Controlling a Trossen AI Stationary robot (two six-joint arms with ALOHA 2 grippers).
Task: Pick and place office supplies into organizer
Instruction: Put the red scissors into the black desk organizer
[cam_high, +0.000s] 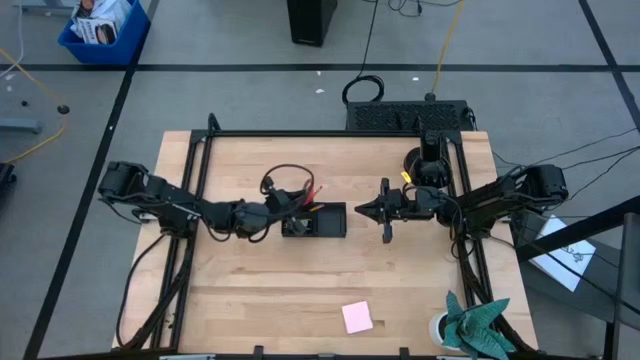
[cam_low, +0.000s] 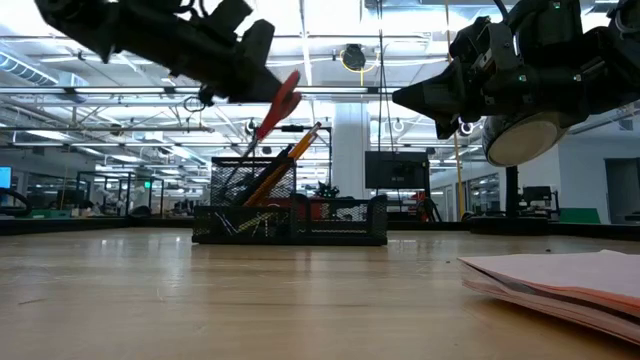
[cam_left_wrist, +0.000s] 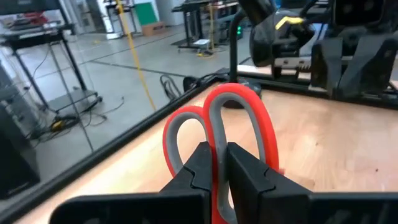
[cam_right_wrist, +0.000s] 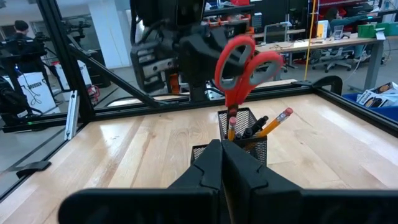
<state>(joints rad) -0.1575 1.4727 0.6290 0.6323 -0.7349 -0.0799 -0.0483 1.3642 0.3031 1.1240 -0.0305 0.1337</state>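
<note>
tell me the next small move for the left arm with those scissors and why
Probably lower a little further, then open. The left gripper is shut on the red-handled scissors, whose blades already point down into the organizer's mesh cup beside the orange pencils, but the handles are held high above it. The right gripper waits, shut, nearby.

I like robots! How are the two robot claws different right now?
The left gripper is shut on the red-handled scissors, while the right gripper is shut and holds nothing. The left gripper hangs over the organizer; the right gripper hangs beside it, over bare table. Both are dark with two fingers, and both are off the table.
</note>
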